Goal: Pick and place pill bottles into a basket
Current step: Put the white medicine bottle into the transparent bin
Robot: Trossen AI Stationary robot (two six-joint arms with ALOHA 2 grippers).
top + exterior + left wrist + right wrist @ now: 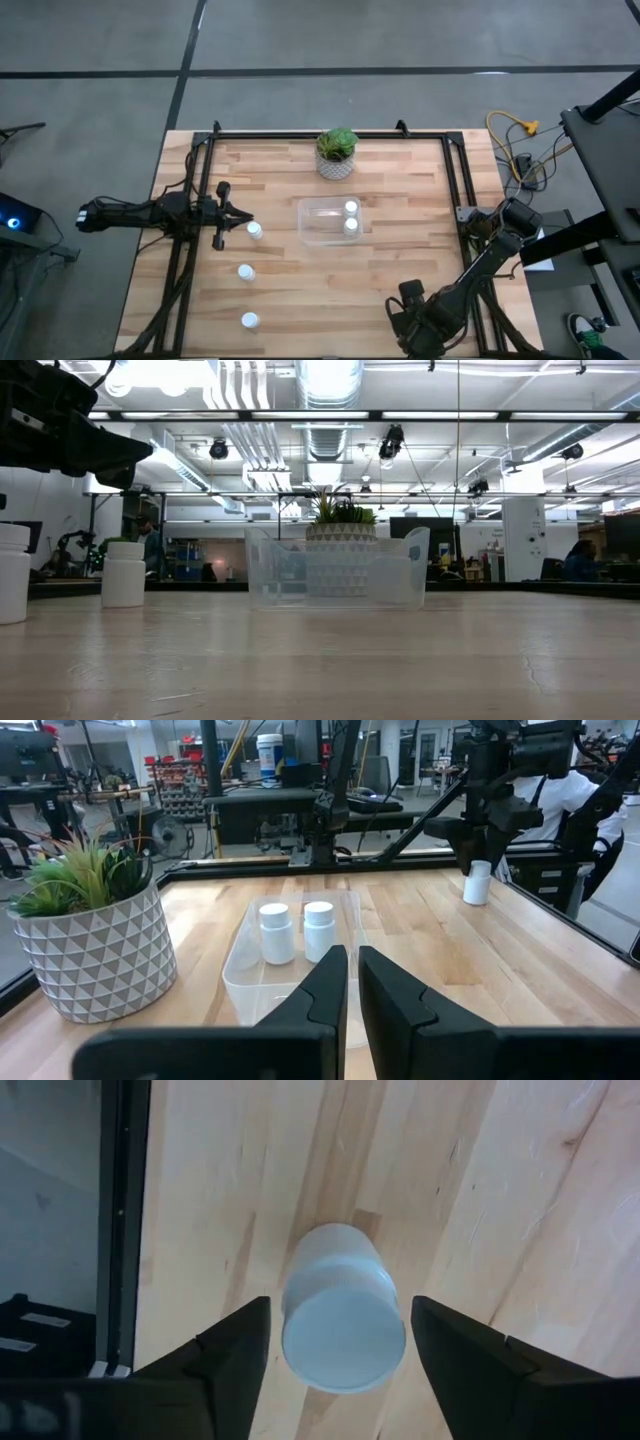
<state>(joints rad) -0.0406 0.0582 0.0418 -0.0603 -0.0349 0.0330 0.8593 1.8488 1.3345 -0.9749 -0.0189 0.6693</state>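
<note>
Fingers of the right gripper are spread wide around a standing pill bottle near the light wood desk edge, while the left gripper is pinched shut, holding nothing. Two bottles sit in the clear basket, four stay outside; ducts and ceiling lights are seen behind.

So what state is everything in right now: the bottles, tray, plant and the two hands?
Clear tray: upright, two bottles inside.
Tray's pill bottles: standing, capped.
Three loose pill bottles: standing outside the tray, capped.
Sixth pill bottle: standing, ungripped.
Right hand: open, straddling it.
Left hand: shut, empty.
Potted plant: upright.
</note>
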